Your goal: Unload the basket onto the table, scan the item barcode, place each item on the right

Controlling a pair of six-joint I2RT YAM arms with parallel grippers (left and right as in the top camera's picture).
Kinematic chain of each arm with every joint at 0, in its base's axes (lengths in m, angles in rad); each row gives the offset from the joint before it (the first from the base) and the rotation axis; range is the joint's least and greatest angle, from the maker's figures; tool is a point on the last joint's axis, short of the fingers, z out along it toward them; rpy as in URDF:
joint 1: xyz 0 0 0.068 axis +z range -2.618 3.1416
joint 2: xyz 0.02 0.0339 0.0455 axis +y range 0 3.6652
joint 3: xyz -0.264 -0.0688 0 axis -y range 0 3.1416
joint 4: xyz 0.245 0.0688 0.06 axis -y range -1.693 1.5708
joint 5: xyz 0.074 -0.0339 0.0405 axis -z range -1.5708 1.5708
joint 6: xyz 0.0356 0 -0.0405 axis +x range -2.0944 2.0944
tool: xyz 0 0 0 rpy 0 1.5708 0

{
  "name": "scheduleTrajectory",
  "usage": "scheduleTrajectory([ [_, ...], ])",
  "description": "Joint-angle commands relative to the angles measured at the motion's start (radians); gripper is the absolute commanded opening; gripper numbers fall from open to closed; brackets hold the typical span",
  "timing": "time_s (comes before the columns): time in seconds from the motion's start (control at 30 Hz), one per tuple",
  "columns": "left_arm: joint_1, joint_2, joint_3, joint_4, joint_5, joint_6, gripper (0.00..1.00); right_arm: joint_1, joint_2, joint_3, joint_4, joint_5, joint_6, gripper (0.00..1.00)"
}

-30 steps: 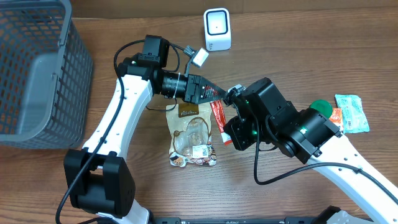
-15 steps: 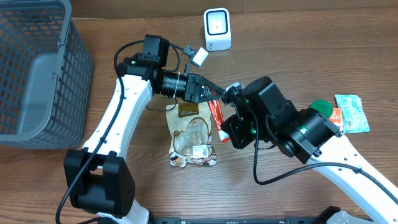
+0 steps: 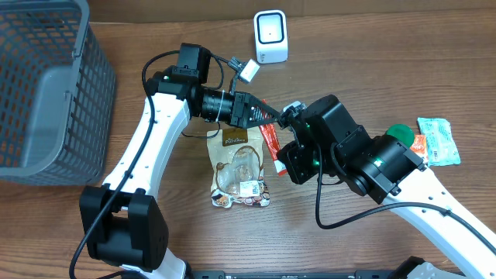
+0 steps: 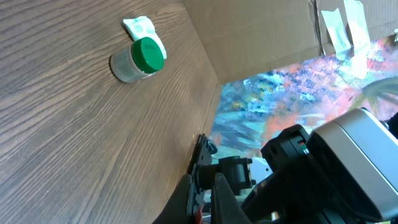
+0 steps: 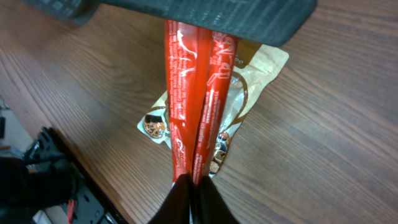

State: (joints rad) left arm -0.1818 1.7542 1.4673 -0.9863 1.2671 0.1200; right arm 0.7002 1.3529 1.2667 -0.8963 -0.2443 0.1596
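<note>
On a wood-grain table (image 3: 349, 46), a red packet (image 3: 270, 140) hangs in the air between two robot arms, above a brown snack pouch (image 3: 236, 167) that lies flat beneath it. The right gripper (image 5: 190, 186) is pinched closed on one narrow end of the packet. The left gripper (image 3: 260, 116) is closed too, and its dark pads appear to clamp the opposite end. The white scanner (image 3: 270, 36) stands well apart at the table's far edge, a grey basket (image 3: 46, 85) sits to the left, and a green-lidded jar (image 4: 138, 59) stands off to the right.

No barcode can be made out on the faces in view. With both arms gripping one thin, folded sleeve, a pull in different directions could tear it or drag it from one grip. If either end slips, the packet would likely swing or drop onto the pouch. A creased face shown to the scanner may fail to read, and the wrists sit close enough to risk a knock.
</note>
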Motion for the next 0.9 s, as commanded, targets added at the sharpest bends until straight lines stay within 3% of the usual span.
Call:
scheduleTrajectory([
  [0.0, 0.010, -0.023, 0.021, 0.004, -0.002, -0.039, 0.04, -0.008, -0.009, 0.007, 0.011, 0.021, 0.005, 0.19],
  [0.03, 0.015, -0.023, 0.021, 0.003, -0.002, -0.048, 0.04, -0.010, -0.011, 0.013, 0.009, 0.017, 0.005, 0.34],
  [0.1, 0.027, -0.023, 0.021, 0.003, 0.000, -0.058, 0.04, -0.018, -0.019, 0.027, 0.009, -0.003, 0.005, 0.53],
  [0.17, 0.037, -0.023, 0.021, -0.001, 0.015, -0.058, 0.04, -0.032, -0.030, 0.037, 0.009, -0.036, 0.005, 0.62],
  [0.23, 0.044, -0.023, 0.021, -0.008, 0.042, -0.058, 0.04, -0.058, -0.042, 0.038, 0.008, -0.063, 0.004, 0.64],
  [0.33, 0.046, -0.023, 0.021, -0.010, 0.102, -0.058, 0.04, -0.126, -0.042, 0.038, -0.012, -0.131, -0.003, 0.64],
  [0.6, 0.045, -0.023, 0.021, -0.007, 0.274, -0.062, 0.04, -0.306, -0.035, 0.035, -0.036, -0.547, -0.169, 0.48],
  [0.87, 0.042, -0.023, 0.021, 0.000, 0.314, -0.076, 0.04, -0.311, -0.005, 0.029, -0.028, -0.708, -0.217, 0.42],
])
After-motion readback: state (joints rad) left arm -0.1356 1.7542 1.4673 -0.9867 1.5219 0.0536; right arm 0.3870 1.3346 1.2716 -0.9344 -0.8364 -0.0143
